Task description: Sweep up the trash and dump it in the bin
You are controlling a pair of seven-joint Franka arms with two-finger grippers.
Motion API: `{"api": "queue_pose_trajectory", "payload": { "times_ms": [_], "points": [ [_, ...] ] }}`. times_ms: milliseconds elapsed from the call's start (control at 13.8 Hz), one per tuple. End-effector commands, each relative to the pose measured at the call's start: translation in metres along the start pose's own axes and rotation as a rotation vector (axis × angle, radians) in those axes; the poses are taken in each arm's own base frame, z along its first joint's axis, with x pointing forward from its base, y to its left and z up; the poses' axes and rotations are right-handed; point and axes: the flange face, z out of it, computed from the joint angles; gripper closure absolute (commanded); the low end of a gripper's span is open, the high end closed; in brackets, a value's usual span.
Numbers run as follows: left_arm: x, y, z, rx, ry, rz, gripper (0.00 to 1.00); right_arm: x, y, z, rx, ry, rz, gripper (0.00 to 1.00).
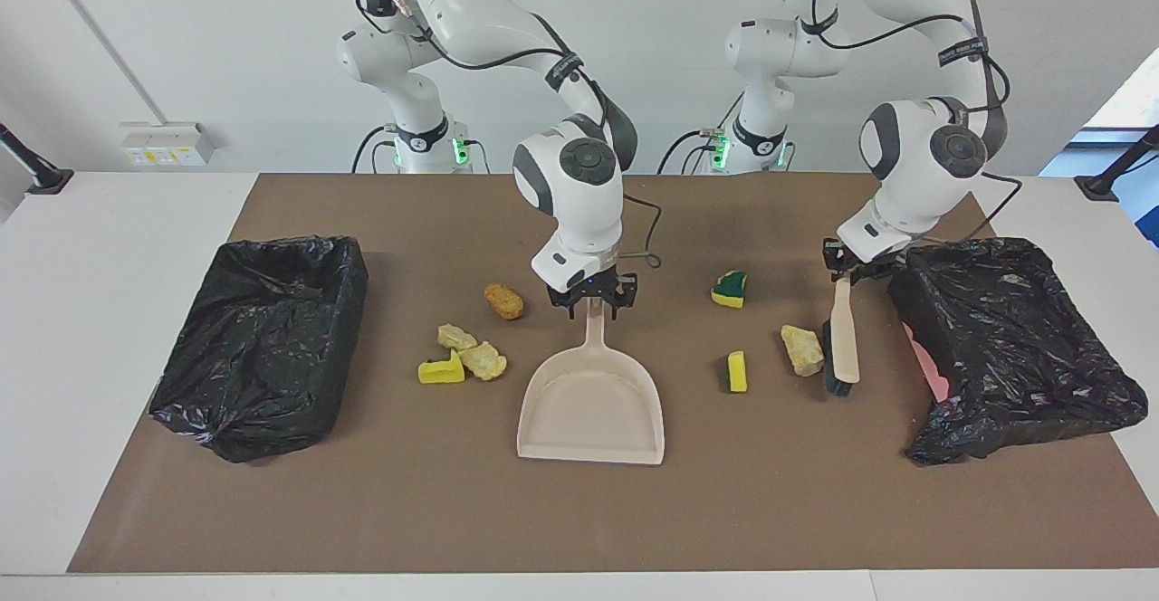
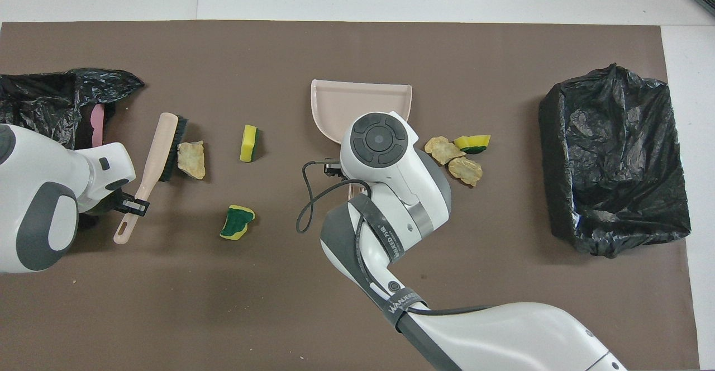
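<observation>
Dustpan (image 1: 590,406) and brush (image 1: 843,343) both lie lengthwise, handles toward the robots.
Left gripper (image 1: 848,268) clamps the brush handle; right gripper (image 1: 593,303) straddles the dustpan handle, grip unclear.

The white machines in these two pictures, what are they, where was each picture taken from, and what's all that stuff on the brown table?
They are two robot arms, each ending in a two-fingered claw. One picture looks at them from across the table. The other looks down from above their own end, so the sides appear swapped.

On the brown mat lie a beige dustpan in the middle, a bin lined with a black bag at one end and a second bin at the other. Scattered around are scraps of trash: sponge pieces, pale potato chips and an orange-brown lump.

The left claw is shut on the handle of a brush, whose bristles sit right beside one potato chip. The right claw is down at the dustpan's handle; whether it grips it I cannot tell.
</observation>
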Motion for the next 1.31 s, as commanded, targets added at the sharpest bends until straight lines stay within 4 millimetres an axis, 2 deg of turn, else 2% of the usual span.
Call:
{"api": "queue_pose_trajectory", "payload": {
  "times_ms": [0, 73, 145, 218, 290, 436, 508, 581, 653, 726, 871, 944, 1089, 1234],
  "points": [
    [-0.008, 0.007, 0.0, -0.012, -0.06, 0.141, 1.0, 0.004, 0.003, 0.009, 0.009, 0.024, -0.038, 0.36],
    [-0.011, 0.012, 0.001, -0.024, -0.085, 0.172, 1.0, 0.002, 0.001, 0.011, 0.008, 0.021, -0.036, 0.38],
    [-0.013, 0.017, 0.001, -0.033, -0.102, 0.183, 1.0, 0.0, -0.001, 0.009, 0.002, 0.016, -0.048, 0.61],
    [-0.014, 0.031, 0.001, -0.042, -0.131, 0.209, 1.0, 0.002, 0.001, 0.007, -0.01, 0.011, -0.042, 1.0],
    [-0.014, 0.047, 0.001, -0.047, -0.156, 0.237, 1.0, -0.004, -0.001, 0.007, -0.029, -0.014, -0.046, 1.0],
    [-0.016, 0.069, 0.0, -0.064, -0.187, 0.26, 1.0, 0.012, 0.015, -0.002, -0.024, -0.026, -0.064, 1.0],
    [-0.017, 0.081, -0.004, -0.077, -0.219, 0.267, 1.0, 0.012, 0.014, -0.01, -0.013, -0.016, -0.192, 1.0],
    [-0.016, 0.091, -0.012, -0.068, -0.215, 0.247, 1.0, 0.011, 0.016, -0.018, 0.008, -0.02, -0.415, 1.0],
    [-0.014, 0.091, -0.021, -0.057, -0.195, 0.209, 1.0, 0.008, 0.027, -0.036, 0.045, -0.028, -0.561, 1.0],
    [-0.009, 0.088, -0.031, -0.052, -0.177, 0.203, 1.0, 0.001, 0.039, -0.045, 0.044, -0.038, -0.636, 1.0],
    [0.007, 0.071, -0.05, -0.043, -0.147, 0.199, 1.0, -0.01, 0.054, -0.062, 0.042, -0.054, -0.827, 1.0],
    [0.015, 0.061, -0.051, -0.04, -0.135, 0.193, 1.0, -0.015, 0.061, -0.068, 0.041, -0.074, -0.913, 1.0],
    [0.034, 0.055, -0.052, -0.014, -0.086, 0.195, 1.0, -0.031, 0.081, -0.065, 0.032, -0.113, -1.115, 1.0],
    [0.059, 0.035, -0.047, 0.013, -0.068, 0.188, 1.0, -0.047, 0.094, -0.057, -0.037, -0.127, -1.327, 1.0]
  ]
}}
